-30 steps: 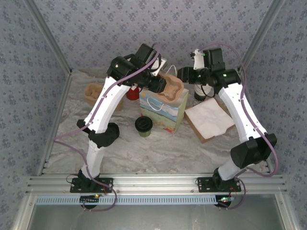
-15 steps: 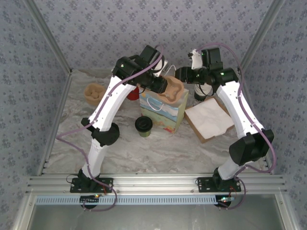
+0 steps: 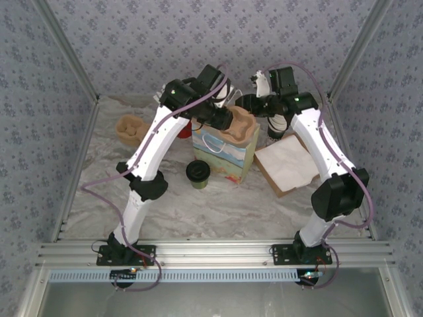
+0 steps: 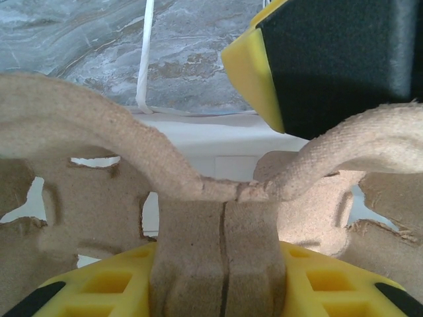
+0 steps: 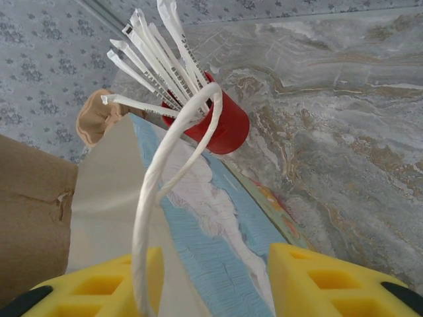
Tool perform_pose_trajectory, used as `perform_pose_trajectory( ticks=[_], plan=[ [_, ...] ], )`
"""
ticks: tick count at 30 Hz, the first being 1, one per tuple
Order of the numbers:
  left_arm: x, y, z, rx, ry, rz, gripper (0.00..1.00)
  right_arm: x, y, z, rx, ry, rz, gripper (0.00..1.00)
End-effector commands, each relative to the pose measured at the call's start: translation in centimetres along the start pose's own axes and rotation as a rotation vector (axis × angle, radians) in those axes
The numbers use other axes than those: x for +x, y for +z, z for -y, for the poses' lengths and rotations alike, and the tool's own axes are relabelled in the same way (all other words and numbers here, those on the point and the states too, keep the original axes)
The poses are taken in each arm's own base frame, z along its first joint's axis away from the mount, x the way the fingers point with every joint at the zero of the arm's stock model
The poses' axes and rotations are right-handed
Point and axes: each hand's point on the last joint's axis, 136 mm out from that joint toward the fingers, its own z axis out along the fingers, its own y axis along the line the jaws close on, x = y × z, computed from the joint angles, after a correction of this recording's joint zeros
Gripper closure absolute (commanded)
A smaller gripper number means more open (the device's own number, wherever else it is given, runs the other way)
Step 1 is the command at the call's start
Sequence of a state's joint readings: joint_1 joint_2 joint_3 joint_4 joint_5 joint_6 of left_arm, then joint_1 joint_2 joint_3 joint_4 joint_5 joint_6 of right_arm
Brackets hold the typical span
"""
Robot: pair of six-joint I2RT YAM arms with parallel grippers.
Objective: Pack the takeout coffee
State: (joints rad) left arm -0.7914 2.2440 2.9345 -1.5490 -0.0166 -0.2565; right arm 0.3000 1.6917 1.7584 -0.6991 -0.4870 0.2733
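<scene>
Arms edged inward over bag [image 3: 228, 155] — left gripper [image 3: 230, 120] clamps carrier [image 4: 218, 191] at its mouth, right gripper [image 5: 215, 281] apart by handle [image 5: 155, 185]; coffee [image 3: 197, 173] beside bag, unpacked.

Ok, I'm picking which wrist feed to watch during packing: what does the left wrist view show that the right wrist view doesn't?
Left wrist, not right: the left gripper clamped on the centre ridge of the pulp cup carrier, its cut-outs close up. Right wrist, not left: a red cup of wrapped straws, the printed side of the gift bag, and the wallpapered wall. Both: the carrier, the bag's white cord handle and the marble table.
</scene>
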Motion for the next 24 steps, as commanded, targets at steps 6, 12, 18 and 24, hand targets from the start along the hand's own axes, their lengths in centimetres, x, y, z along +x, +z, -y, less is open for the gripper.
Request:
perform_pose_trajectory(
  ticks=[6,12,18,24],
  plan=[
    [-0.3,1.0,0.8,0.024,-0.007,0.002,0.60,-0.7,0.3,-1.6,-0.043,-0.019,0.018,0.76],
    [0.2,1.5,0.8,0.019,-0.005,-0.022,0.60,-1.3,-0.5,-2.4,-0.043,-0.024,0.050,0.88],
    [0.5,2.4,1.3,0.028,0.002,-0.042,0.61,-1.6,-1.1,-3.3,-0.049,-0.017,0.071,0.94],
    [1.0,2.9,1.6,0.024,0.007,-0.061,0.61,-1.7,-1.7,-4.1,-0.053,-0.015,0.090,0.96]
  ],
)
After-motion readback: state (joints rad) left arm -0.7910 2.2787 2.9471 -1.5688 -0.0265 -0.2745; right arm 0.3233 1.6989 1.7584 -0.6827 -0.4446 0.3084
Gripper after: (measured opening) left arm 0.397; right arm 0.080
